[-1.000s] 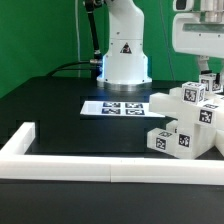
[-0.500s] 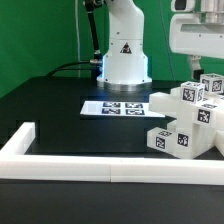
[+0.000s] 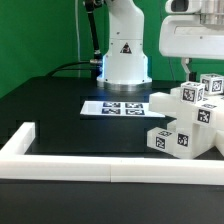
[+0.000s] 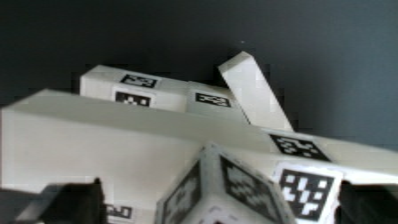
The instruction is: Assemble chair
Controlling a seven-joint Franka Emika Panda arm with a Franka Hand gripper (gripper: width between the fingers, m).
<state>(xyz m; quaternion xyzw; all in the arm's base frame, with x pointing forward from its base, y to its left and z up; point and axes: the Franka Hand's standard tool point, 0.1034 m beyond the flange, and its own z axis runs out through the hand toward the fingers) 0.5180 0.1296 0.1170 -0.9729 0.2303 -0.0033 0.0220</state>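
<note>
The chair parts are white blocks with black-and-white tags, clustered at the exterior view's right. A tagged block (image 3: 193,94) stands on top of the stepped pile (image 3: 180,125), with another tagged block (image 3: 213,84) behind it. My gripper (image 3: 196,68) hangs just above the top block, jaws apart and empty. In the wrist view the gripper (image 4: 222,205) straddles the tagged block (image 4: 240,190) without touching it; the dark fingers (image 4: 68,203) show at either side. Beyond it lie a slab (image 4: 125,130), a tagged part (image 4: 151,88) and a slanted post (image 4: 253,88).
The marker board (image 3: 115,106) lies flat in the table's middle. A long white border rail (image 3: 100,165) runs along the front, with a short arm (image 3: 20,138) at the exterior view's left. The robot base (image 3: 123,55) stands behind.
The gripper has turned and opened wider. The chair parts have not moved.
</note>
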